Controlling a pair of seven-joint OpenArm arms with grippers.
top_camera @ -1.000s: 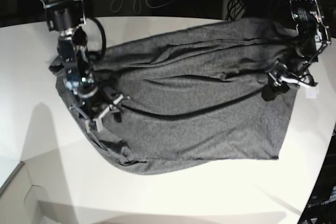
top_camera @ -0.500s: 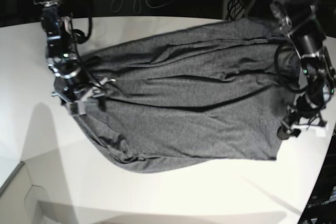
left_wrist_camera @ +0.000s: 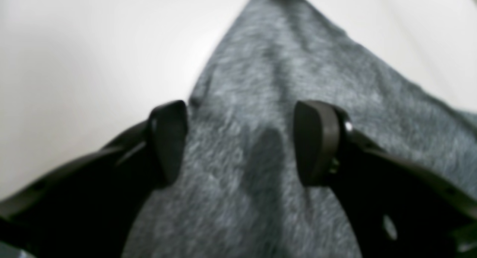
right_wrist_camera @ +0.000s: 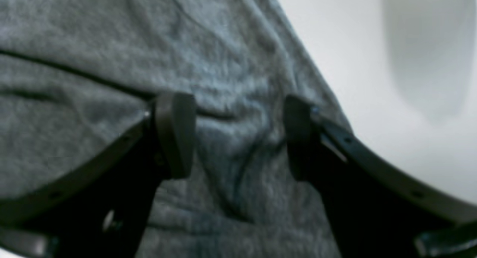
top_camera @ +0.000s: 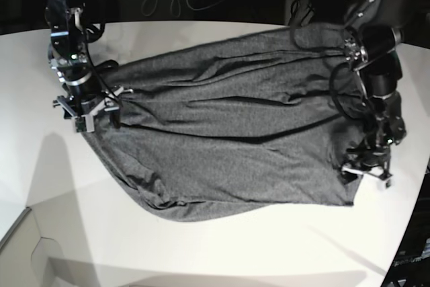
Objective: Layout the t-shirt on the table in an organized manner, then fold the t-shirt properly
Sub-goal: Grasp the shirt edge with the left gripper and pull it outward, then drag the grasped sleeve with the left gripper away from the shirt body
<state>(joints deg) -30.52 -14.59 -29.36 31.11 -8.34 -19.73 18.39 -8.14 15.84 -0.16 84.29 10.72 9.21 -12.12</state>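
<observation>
On the white table (top_camera: pixel 222 247) lies the plain, unprinted t-shirt (top_camera: pixel 228 139), both claws spread apart over its edges.

Base view looks down from high over the table (top_camera: pixel 222 247), wide, taking in the whole t-shirt (top_camera: pixel 235 139) with both arms at its ends, dark clutter along the far top edge. Left wrist view sits right behind the left gripper (left_wrist_camera: pixel 240 142), very close, blurred, facing down past the fingers at a shirt corner and bare table; that corner shows at the base view's right. Right wrist view does the same behind the right gripper (right_wrist_camera: pixel 238 139), over wrinkled cloth at the base view's left.
</observation>
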